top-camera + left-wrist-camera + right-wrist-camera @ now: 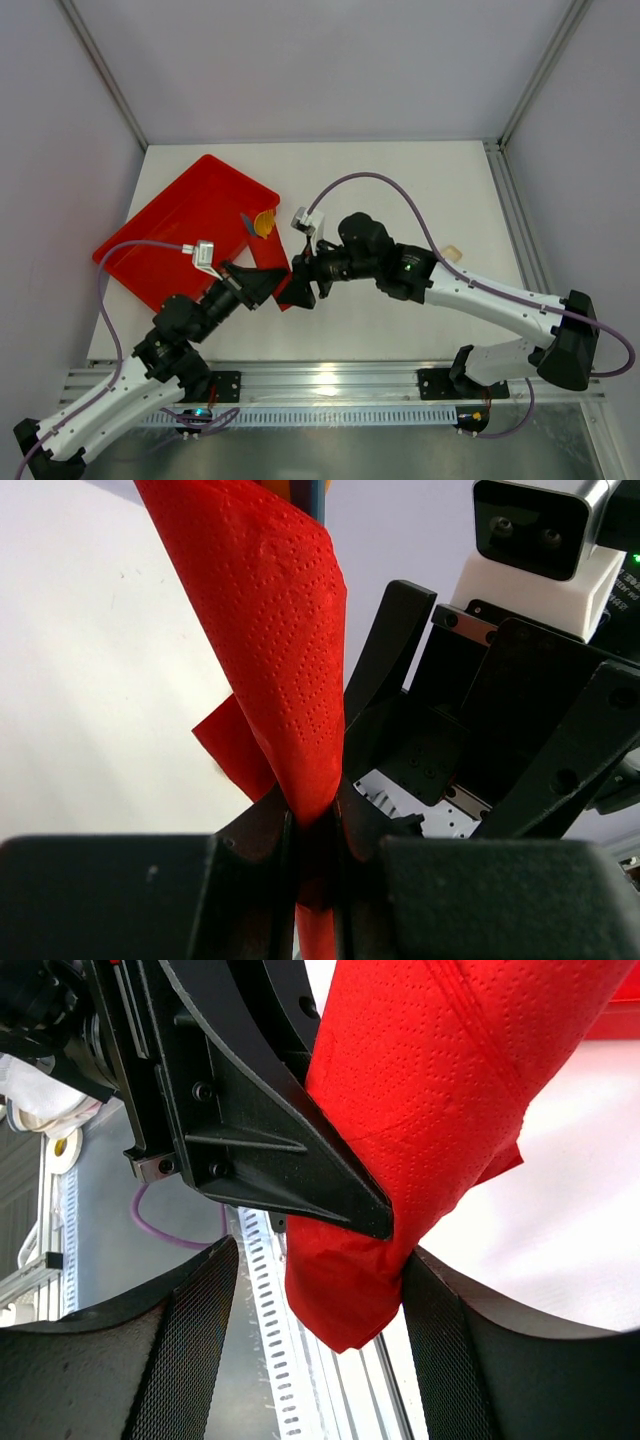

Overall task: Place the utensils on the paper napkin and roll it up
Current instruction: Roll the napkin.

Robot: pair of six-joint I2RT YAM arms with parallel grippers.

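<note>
Paper napkin (290,680) looks soft, light, prone to unroll: left gripper (315,830) pinches one end, right gripper (320,1330) straddles it spread; grip mid-roll.

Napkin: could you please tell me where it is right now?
The rolled napkin is pinched in the left gripper, mid-table just right of the tray in the top view, with the right gripper's open fingers either side.

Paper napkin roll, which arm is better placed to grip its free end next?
Right, probably: the right hand is open, a finger on each side of the paper napkin roll's end, while the left hand is clamped on the roll, holding it.
</note>
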